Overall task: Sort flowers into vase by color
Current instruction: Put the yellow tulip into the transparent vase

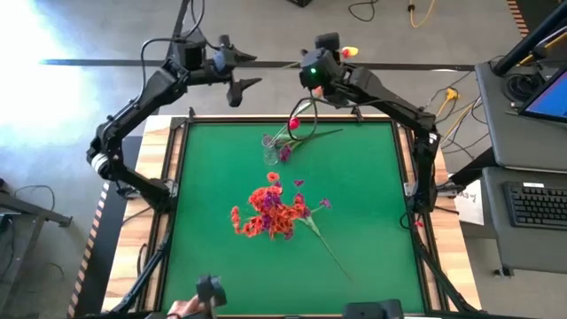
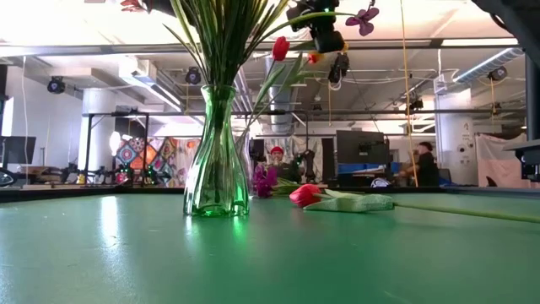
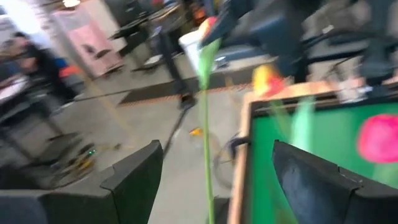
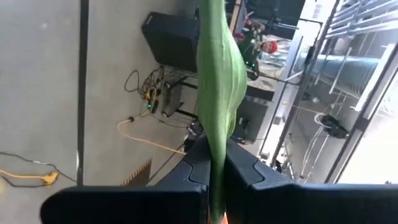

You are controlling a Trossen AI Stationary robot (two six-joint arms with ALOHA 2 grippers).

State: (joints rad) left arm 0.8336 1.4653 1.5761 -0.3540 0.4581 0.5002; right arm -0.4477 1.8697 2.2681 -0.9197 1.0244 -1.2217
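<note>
Table (image 1: 372,177) top looks like matt green felt/cloth w/ a pale wood frame round it. Vase (image 2: 216,160) = clear glossy glass, smooth, catches tons of glare. Flowers (image 1: 270,211) look like fabric petals, stems plasticky. Right gripper (image 4: 214,168) & left gripper (image 3: 211,180) fingers = dark matt plastic, smooth-ish.

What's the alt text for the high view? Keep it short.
Overhead, the right gripper, shut on a flower stem, and the open left gripper hover past the green table's far edge. A small vase and pink-red tulip lie below them; orange-red and purple flowers are piled mid-table.
</note>
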